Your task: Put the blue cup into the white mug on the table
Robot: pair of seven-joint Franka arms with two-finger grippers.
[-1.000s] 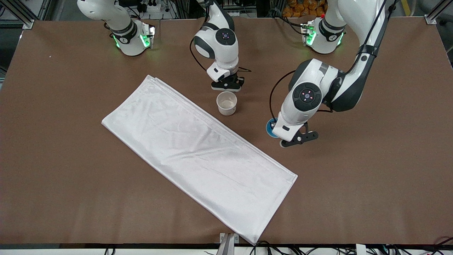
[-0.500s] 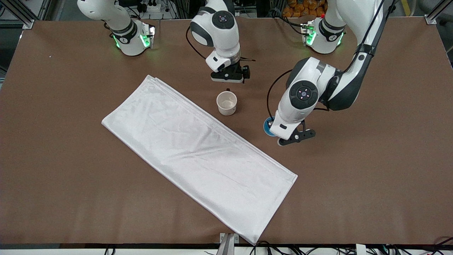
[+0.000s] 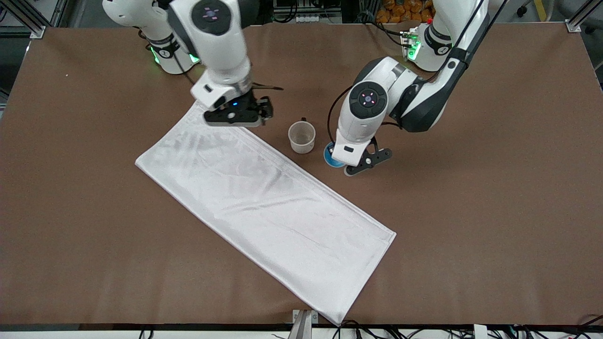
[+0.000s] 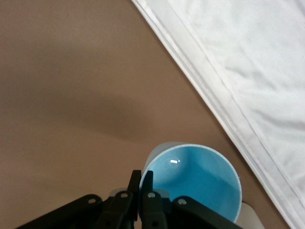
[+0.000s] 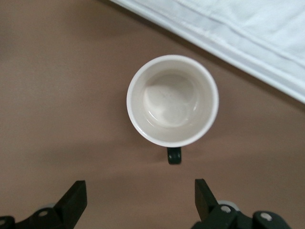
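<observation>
Front view: since half a second ago the left tool (image 3: 352,162) has carried the blue cup (image 3: 332,158) from right of centre toward the middle of the frame, so the cup now hangs just beside the white mug (image 3: 301,136), at the mug's lower right. The right tool (image 3: 241,114) has swung away from above the mug toward the upper left and now hovers over the top corner of the white cloth (image 3: 264,207). The mug itself has not moved; it stands upright on the brown tabletop (image 3: 494,188) just off the cloth's upper edge, its black handle pointing to the top of the frame.

Left wrist view: the left tool (image 4: 141,188) is clenched on the blue cup (image 4: 200,179), its two fingers (image 4: 135,191) pinching the cup's rim at the bottom of the frame. The cloth (image 4: 248,71) fills the upper right.

Right wrist view: the right tool (image 5: 140,200) is spread wide and holds nothing, its fingers (image 5: 76,198) at the lower corners. The white mug (image 5: 172,100) sits at centre, beige inside, with the cloth (image 5: 238,28) across the top right.
</observation>
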